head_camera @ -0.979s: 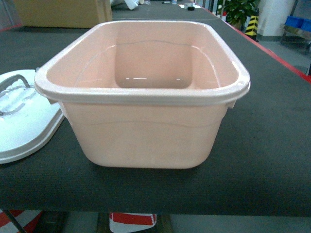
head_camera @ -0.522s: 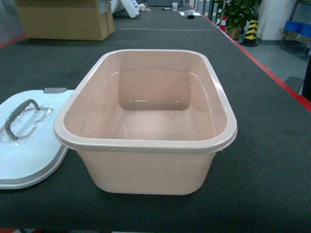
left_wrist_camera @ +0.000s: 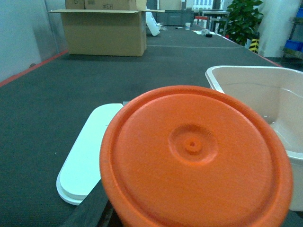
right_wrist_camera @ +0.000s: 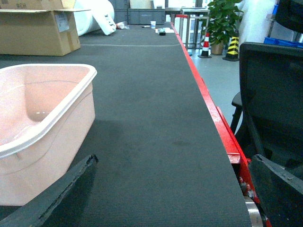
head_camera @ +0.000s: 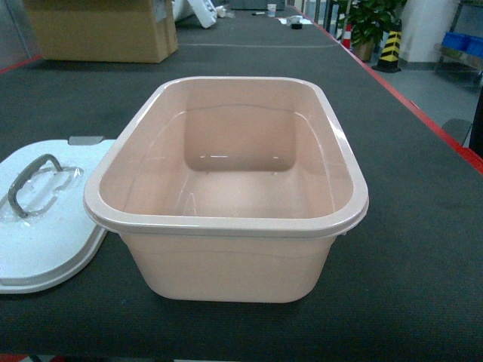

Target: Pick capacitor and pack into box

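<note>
One big pink plastic box (head_camera: 226,196) sits in the middle of the dark felt surface (head_camera: 423,226), and nothing can be seen inside it. One flat white plastic lid (head_camera: 41,226) with one grey handle (head_camera: 34,181) lies just beside the box on its left. The round end of one orange capacitor fills most of the left wrist view, very close to that camera; whether the left pincer pinches it or what it sits on cannot be told. The right pincer's two dark fingers (right_wrist_camera: 52,194) stand wide apart at the bottom corners of the right wrist view, with nothing between them. No other capacitor can be seen in any view. Far back on the surface stands one brown cardboard carton (head_camera: 98,30). One green potted plant (head_camera: 370,23) stands on the floor beyond the red edge (head_camera: 423,113).
</note>
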Robot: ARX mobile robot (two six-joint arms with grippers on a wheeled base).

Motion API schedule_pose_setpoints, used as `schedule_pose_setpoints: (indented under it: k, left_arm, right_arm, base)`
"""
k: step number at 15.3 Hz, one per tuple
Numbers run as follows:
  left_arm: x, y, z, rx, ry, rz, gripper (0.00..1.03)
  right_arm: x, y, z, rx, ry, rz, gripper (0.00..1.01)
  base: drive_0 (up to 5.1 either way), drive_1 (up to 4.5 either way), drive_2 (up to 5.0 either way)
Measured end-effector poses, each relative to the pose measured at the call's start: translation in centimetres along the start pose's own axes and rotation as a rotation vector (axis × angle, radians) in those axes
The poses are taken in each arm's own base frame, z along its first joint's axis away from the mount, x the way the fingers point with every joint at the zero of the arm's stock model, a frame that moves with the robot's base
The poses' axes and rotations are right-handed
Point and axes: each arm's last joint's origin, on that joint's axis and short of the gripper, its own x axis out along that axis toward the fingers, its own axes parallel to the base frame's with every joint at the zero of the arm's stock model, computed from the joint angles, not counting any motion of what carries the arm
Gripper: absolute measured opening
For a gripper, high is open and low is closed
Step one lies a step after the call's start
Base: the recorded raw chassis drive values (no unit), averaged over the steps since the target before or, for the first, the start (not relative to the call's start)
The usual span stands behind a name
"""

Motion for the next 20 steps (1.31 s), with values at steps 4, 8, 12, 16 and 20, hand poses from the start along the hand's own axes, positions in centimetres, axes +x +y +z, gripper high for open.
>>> schedule_pose_setpoints:
  k: [4, 8, 12, 16, 20]
  left_arm:
    - [3.0, -1.7, 1.1, 0.057, -0.025, 0.065, 0.44]
    - [11.1, -7.6, 6.8, 0.049, -0.231, -0.015, 0.44]
    - [19.4, -15.8, 3.4, 0.112, -0.057, -0.143, 0.49]
    - [20.8, -14.2, 2.6, 0.097, -0.018, -0.069, 0.98]
    - [18.9, -3.3, 6.1, 0.083, -0.109, 0.115, 0.98]
  right_arm:
    - [0.0, 0.0, 0.0, 0.000, 0.000, 0.000, 0.98]
    - [0.0, 0.0, 0.0, 0.000, 0.000, 0.000, 0.98]
    - [0.0, 0.0, 0.0, 0.000, 0.000, 0.000, 0.98]
    - [0.0, 0.0, 0.0, 0.000, 0.000, 0.000, 0.98]
    - [0.0, 0.0, 0.0, 0.000, 0.000, 0.000, 0.98]
  base:
    - [0.0, 0.00, 0.0]
    - [0.0, 0.00, 0.0]
    - [0.0, 0.00, 0.0]
    - [0.0, 0.00, 0.0]
    - [0.0, 0.00, 0.0]
